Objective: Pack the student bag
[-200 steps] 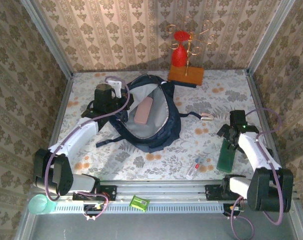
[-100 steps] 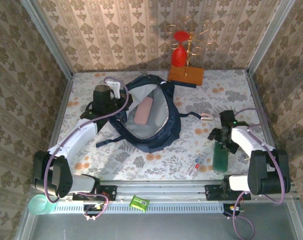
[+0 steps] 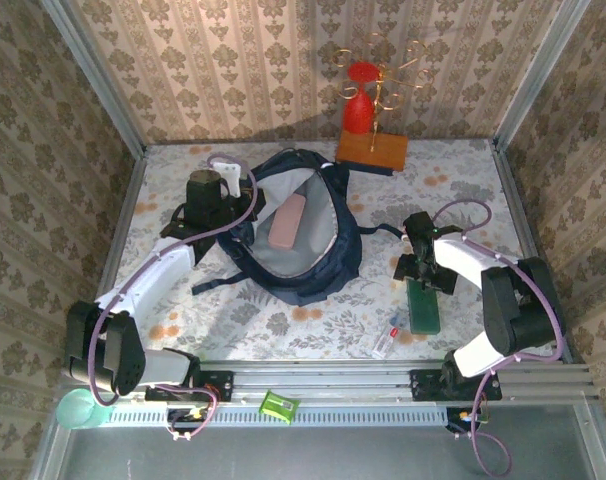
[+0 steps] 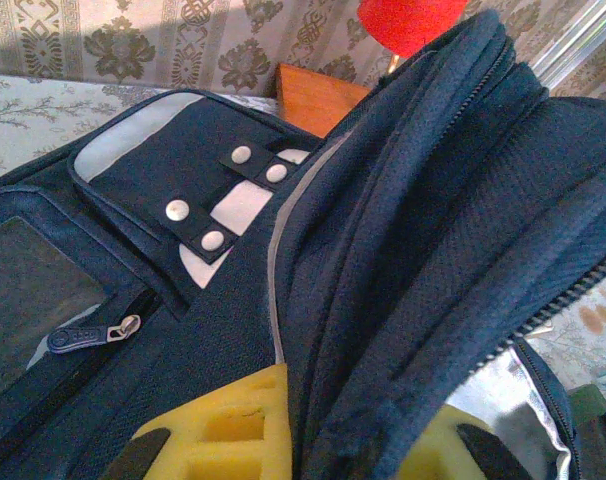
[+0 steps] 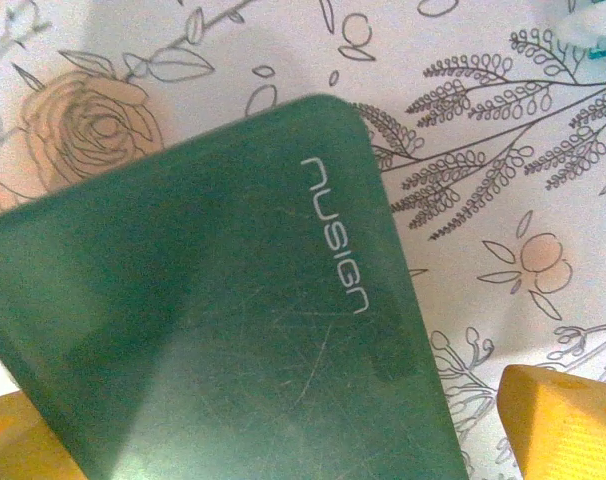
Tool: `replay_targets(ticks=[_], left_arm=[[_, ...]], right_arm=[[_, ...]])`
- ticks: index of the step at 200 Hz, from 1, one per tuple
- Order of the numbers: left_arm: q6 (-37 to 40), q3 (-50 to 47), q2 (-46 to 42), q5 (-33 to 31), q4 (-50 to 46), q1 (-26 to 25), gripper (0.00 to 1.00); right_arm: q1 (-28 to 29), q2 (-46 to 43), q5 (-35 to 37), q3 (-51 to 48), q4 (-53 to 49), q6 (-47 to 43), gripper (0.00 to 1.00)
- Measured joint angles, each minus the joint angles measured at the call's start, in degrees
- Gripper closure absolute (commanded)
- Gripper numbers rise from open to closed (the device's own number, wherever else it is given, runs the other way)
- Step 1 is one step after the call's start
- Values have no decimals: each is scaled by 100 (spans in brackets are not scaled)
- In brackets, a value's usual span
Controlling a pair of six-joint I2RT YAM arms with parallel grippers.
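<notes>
student bag (image 3: 335,255) sits left of centre on the desk (image 3: 463,190), toward the far edge, main compartment unzipped, mouth gaping up, pink pouch (image 3: 286,222) already lying on the grey lining. left gripper (image 4: 323,445) is clamped on the navy fabric at the bag's left rim, yellow fingers (image 4: 223,430) either side of a fold beside the snap-button front patch (image 4: 233,205). my read: it's there to hold the mouth open and pin the bag so it doesn't slide when something goes in. right gripper (image 3: 420,272) is low over the far end of the green case (image 3: 424,308), which it holds right of the bag, nearer the front edge, apart from it. wrist view: jaws spread wide, the case's NUSIGN corner between the two yellow fingers, floral cloth showing between the case edge and one finger (image 5: 563,420), but gripping the case across its width. case is skewed to the jaw line and looks thin and hard, so a close from here could twist it or slip off the corner. likely step: carry the case on to the open mouth. pen-like bits (image 3: 388,335) near the front edge aren't packed, so early-to-mid. wooden-base stand (image 3: 371,150) at the far edge sits close behind the bag
</notes>
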Motion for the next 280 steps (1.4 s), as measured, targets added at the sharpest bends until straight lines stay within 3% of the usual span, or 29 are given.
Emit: replay_targets(ticks=[47, 67, 86, 140, 171, 195, 220, 250, 280], left_arm=[[0, -42, 0, 0, 46, 2, 100], [0, -57, 0, 0, 76, 2, 100], [0, -68, 0, 0, 83, 2, 100], [-2, -68, 0, 2, 96, 0, 100], [-7, -68, 0, 2, 96, -2, 100], [-7, -63, 0, 4, 87, -13, 100], [-4, 94, -2, 24, -57, -26, 100], [2, 376, -50, 20, -376, -63, 100], [33, 761, -76, 13, -745, -68, 100]], right_arm=[[-7, 487, -181, 455, -243, -409, 16], [-24, 595, -308, 599, -332, -592, 35], [-22, 498, -304, 605, -271, -723, 43], [68, -1239, -87, 1414, -514, -885, 52], [898, -1801, -898, 1917, 151, -304, 53], [1834, -1145, -1550, 2234, 1075, 367, 53], [2406, -26, -2004, 2717, 1967, 1027, 53], [2522, 1005, -2017, 3056, 2702, 1764, 52], [2463, 1613, -1268, 3204, 2852, 2216, 50]])
